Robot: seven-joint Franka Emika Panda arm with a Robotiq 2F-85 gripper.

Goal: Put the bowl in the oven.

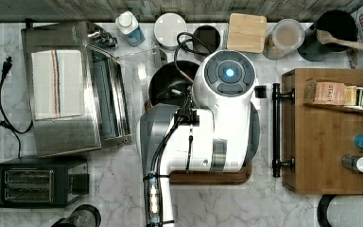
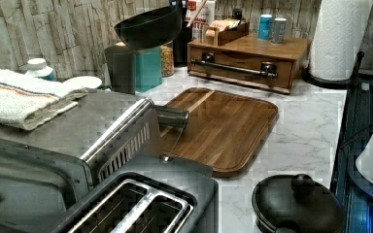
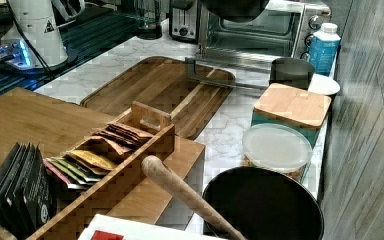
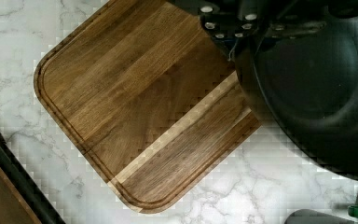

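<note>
Hanging in the air above the wooden cutting board (image 2: 218,126), the black bowl (image 2: 148,28) is lifted high, probably to pass over the open oven door (image 3: 240,60). The toaster oven (image 1: 68,87) stands at the top view's left. Whether the jaws pinch the bowl's rim, I cannot tell.

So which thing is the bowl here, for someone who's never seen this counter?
Find the steel oven with the striped cloth on top. The bowl is lifted in the air near its open glass door, above the wooden board: wide, round, plain black, unlike the jars behind.
</note>
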